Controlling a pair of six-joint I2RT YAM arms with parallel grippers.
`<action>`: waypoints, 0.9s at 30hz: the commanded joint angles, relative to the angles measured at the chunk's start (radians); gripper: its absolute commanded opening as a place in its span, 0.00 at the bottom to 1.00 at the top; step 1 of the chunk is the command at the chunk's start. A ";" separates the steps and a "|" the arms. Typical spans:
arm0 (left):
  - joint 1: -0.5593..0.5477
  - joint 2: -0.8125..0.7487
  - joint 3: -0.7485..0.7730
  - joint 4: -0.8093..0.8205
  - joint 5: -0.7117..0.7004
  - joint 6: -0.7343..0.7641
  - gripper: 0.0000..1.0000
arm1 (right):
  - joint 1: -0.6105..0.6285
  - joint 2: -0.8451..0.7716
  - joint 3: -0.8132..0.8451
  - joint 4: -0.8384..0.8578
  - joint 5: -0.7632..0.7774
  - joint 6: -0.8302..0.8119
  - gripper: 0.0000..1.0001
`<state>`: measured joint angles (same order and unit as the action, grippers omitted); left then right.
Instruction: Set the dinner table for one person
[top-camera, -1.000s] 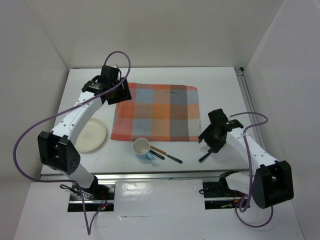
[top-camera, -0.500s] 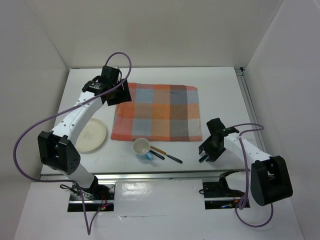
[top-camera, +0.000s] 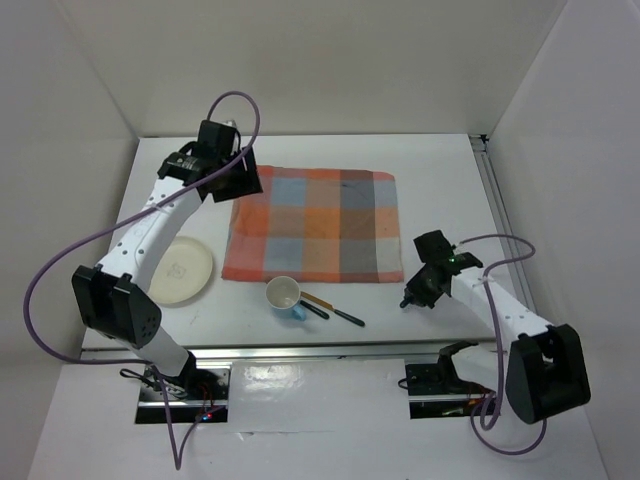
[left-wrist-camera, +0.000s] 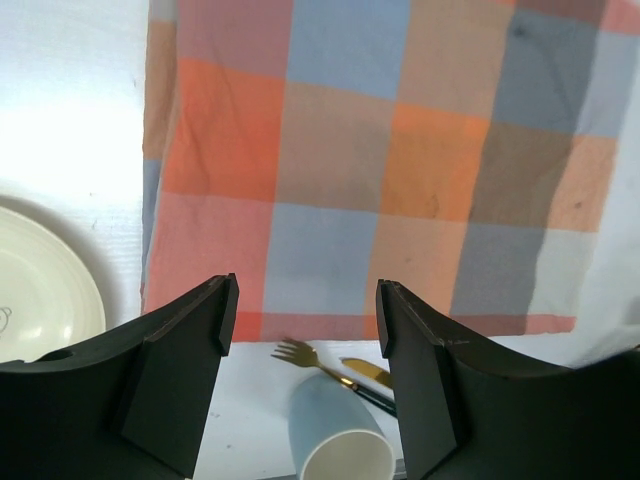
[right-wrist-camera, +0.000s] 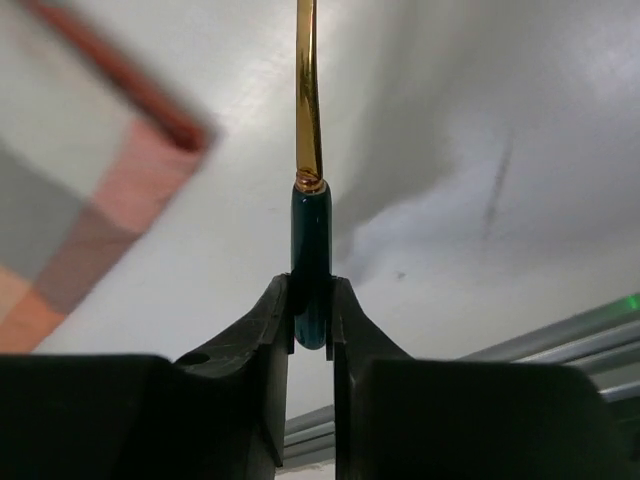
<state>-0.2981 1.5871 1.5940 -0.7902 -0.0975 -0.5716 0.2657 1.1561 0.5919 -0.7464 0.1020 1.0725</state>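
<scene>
my right jaws pinch the utensil (right-wrist-camera: 311, 235) handle; i'll lay it flat beside the mat (top-camera: 312, 225), left jaws open.

Open dinner table (top-camera: 440, 170) right of mat (top-camera: 312, 225); cup (top-camera: 284, 296), cutlery (top-camera: 346, 317) block near edge

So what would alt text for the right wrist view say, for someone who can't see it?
The right arm's black fingers pinch the dark green handle of a gold utensil pointing straight up the picture over the white table. A blurred corner of checked cloth shows at left.
</scene>
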 joint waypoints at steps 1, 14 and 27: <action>-0.004 -0.009 0.124 -0.017 0.019 0.038 0.75 | 0.020 -0.095 0.104 0.063 0.091 -0.152 0.00; 0.005 0.001 0.230 -0.073 0.097 0.058 0.76 | 0.038 0.506 0.595 0.199 -0.142 -0.713 0.00; 0.024 -0.009 0.202 -0.084 0.194 0.102 0.76 | 0.038 0.705 0.698 0.222 -0.194 -0.778 0.01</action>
<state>-0.2817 1.5883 1.8027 -0.8757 0.0414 -0.5140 0.2947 1.8599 1.2682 -0.5682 -0.0616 0.3328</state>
